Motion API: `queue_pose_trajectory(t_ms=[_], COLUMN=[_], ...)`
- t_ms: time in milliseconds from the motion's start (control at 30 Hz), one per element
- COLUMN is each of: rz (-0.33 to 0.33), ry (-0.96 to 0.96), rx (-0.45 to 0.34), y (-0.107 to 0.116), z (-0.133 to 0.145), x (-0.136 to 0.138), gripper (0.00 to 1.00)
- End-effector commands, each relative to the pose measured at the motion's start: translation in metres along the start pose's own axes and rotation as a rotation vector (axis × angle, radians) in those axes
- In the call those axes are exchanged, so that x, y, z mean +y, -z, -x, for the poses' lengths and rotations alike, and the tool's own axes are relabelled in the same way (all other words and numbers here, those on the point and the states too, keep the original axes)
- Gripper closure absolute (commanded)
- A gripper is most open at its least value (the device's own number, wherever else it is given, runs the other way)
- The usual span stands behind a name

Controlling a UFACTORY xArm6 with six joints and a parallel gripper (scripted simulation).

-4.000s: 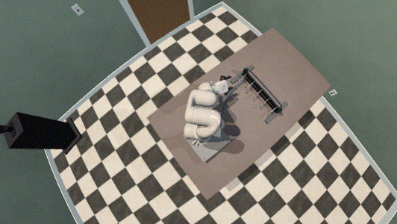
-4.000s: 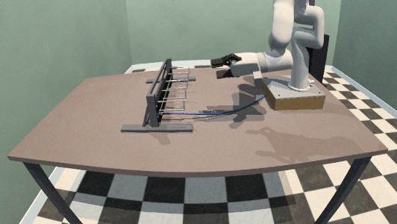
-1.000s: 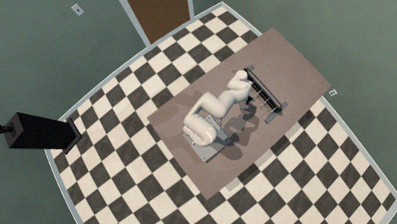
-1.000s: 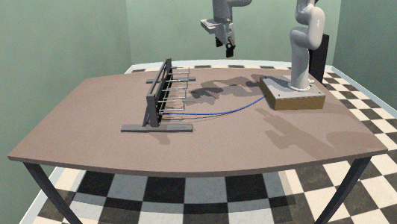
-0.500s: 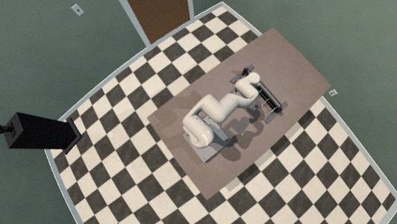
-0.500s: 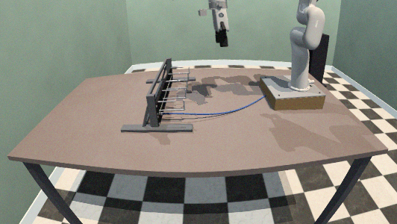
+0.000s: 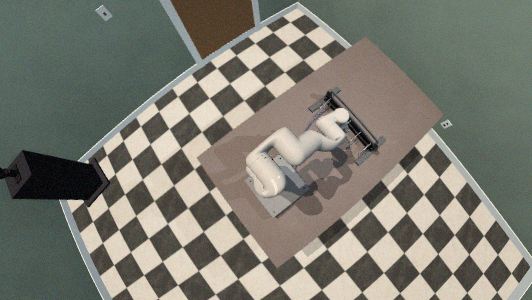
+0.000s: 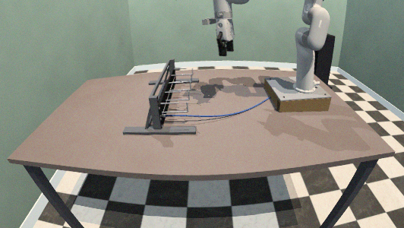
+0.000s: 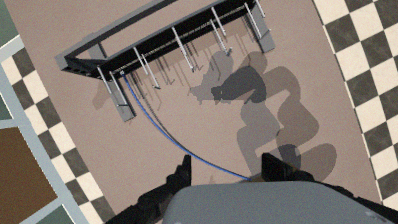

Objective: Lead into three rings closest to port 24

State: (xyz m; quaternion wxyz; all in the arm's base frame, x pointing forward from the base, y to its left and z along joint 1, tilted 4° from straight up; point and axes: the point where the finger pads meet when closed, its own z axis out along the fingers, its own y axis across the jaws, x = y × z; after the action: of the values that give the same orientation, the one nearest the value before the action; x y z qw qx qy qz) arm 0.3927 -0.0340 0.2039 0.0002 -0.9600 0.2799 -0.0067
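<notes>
We count one table [image 8: 114, 152], one rack [image 8: 159, 102] standing on it, and one blue cable [image 8: 228, 113] running from the rack across the table top. The rack rests on two flat feet [image 8: 159, 130]. We see one robot arm [image 8: 309, 42] on one base block [image 8: 300, 99], with one gripper [image 8: 225, 46] carrying two fingers. We cannot count the rings [image 9: 180, 47] exactly; their prongs overlap and blur. One door [image 7: 212, 20] and one dark stand [image 7: 52, 177] are in the room.

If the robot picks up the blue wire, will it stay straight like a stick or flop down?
Probably flop. The blue lead already lies in a loose curve across the table, so it looks bendy. It is thin, so likely light. One end stays plugged into the rack, so only the free part should lift.
</notes>
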Motion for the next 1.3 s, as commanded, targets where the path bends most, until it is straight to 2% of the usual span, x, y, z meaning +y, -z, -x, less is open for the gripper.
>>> queue_pose_trajectory(t_ms=[0,433,500,567,867,1000,1267], rz=[0.000,-0.010,-0.010,-0.014,-0.026,-0.030,-0.032], ry=[-0.166,-0.610,-0.610,-0.722,-1.006,-1.082,-1.118], rx=[0.021,0.041,0.041,0.045,0.055,0.058,0.059], y=[-0.010,-0.042,-0.042,-0.050,-0.070,-0.075,-0.077], z=[-0.004,-0.007,-0.007,-0.006,-0.004,-0.003,-0.003], x=[0.008,0.035,0.035,0.042,0.059,0.064,0.066], gripper=[0.00,0.00,0.00,0.00,0.00,0.00,0.00])
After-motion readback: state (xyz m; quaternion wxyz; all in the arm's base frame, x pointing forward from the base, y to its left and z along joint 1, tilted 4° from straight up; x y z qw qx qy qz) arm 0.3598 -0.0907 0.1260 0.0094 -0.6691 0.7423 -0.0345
